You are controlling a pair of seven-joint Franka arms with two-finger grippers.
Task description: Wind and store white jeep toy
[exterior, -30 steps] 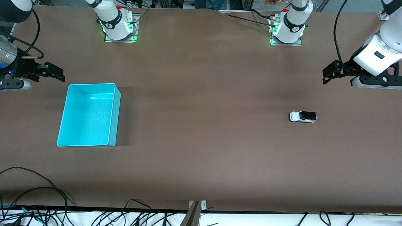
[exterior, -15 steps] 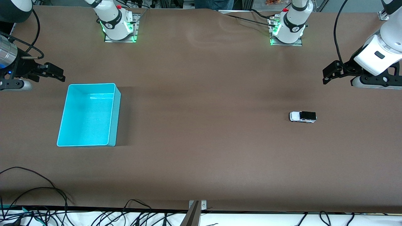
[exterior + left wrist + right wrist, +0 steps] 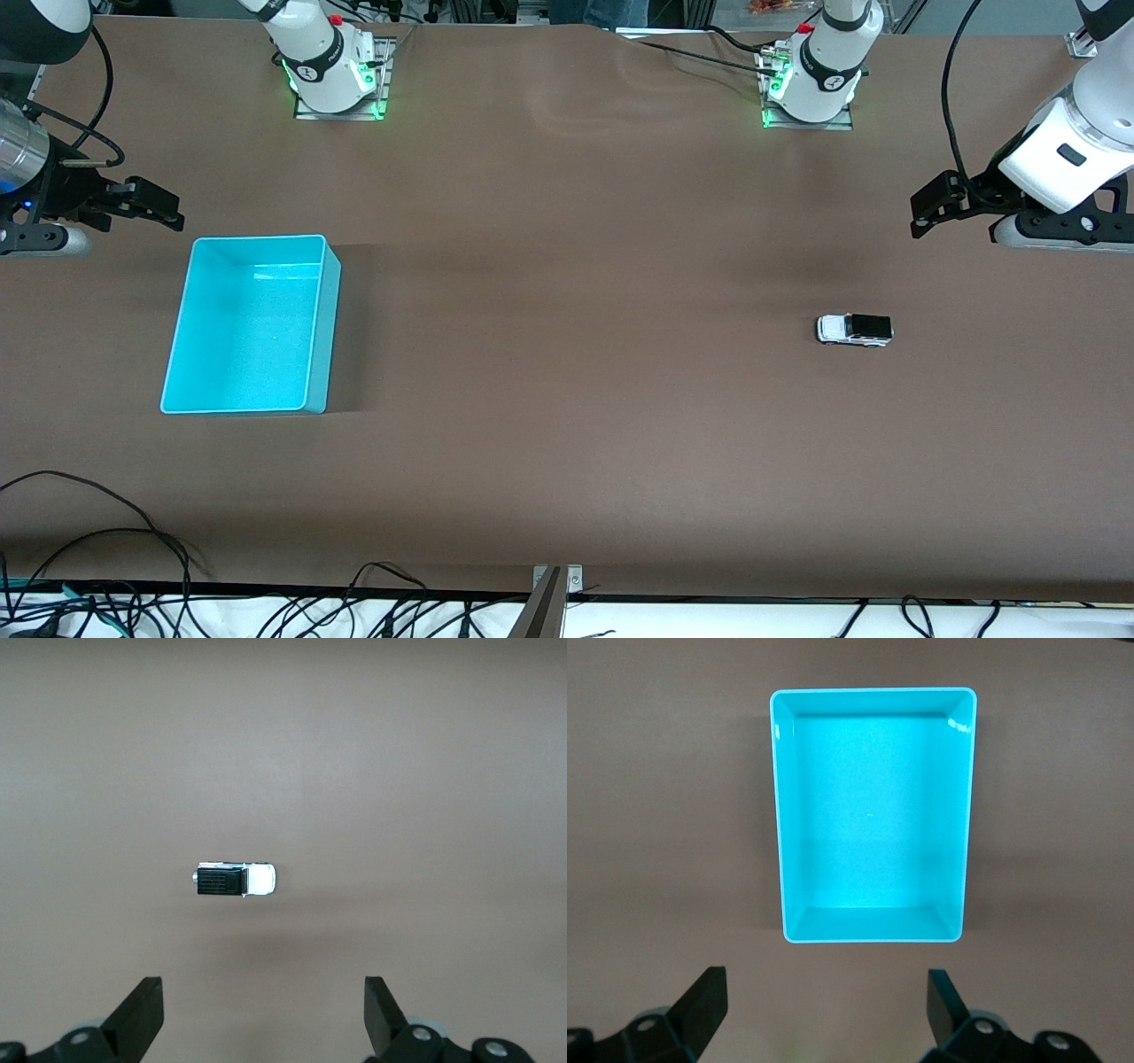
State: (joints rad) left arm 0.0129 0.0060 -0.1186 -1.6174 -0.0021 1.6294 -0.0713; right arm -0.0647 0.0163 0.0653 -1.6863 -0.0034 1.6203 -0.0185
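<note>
The white jeep toy [image 3: 854,330], white with a black roof and rear, sits on the brown table toward the left arm's end; it also shows in the left wrist view [image 3: 235,880]. My left gripper [image 3: 926,213] hangs open and empty above the table near that end, off to the side of the jeep; its jaws [image 3: 262,1014] stand wide apart. The cyan bin [image 3: 252,323] stands empty toward the right arm's end and shows whole in the right wrist view [image 3: 873,815]. My right gripper [image 3: 159,206] hangs open and empty above the table beside the bin; its jaws [image 3: 826,1005] stand wide apart.
Both arm bases [image 3: 332,66] [image 3: 811,75] stand at the table's edge farthest from the front camera. Loose black cables [image 3: 106,532] lie along the edge nearest the camera, with a metal bracket [image 3: 554,589] at its middle.
</note>
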